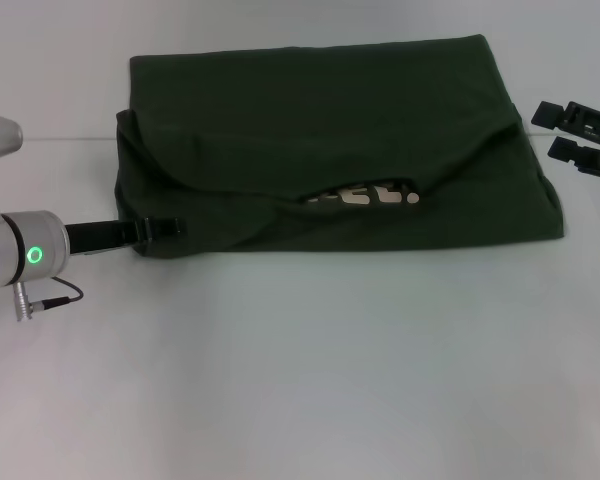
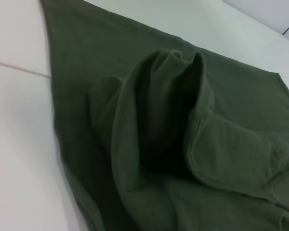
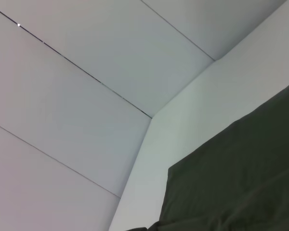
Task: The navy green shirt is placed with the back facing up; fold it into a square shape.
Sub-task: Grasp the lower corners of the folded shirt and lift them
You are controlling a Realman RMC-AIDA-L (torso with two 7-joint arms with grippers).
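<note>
The navy green shirt lies folded into a rough rectangle at the far middle of the white table, with a pale print showing in a gap near its front edge. My left gripper is closing on the shirt's near-left corner, low at the table. The left wrist view shows bunched, folded fabric of the shirt. My right gripper is open and empty, hovering just off the shirt's right edge. The right wrist view shows one corner of the shirt.
The white table stretches wide in front of the shirt. A seam line runs across the table at the far left. Pale wall panels stand behind the table.
</note>
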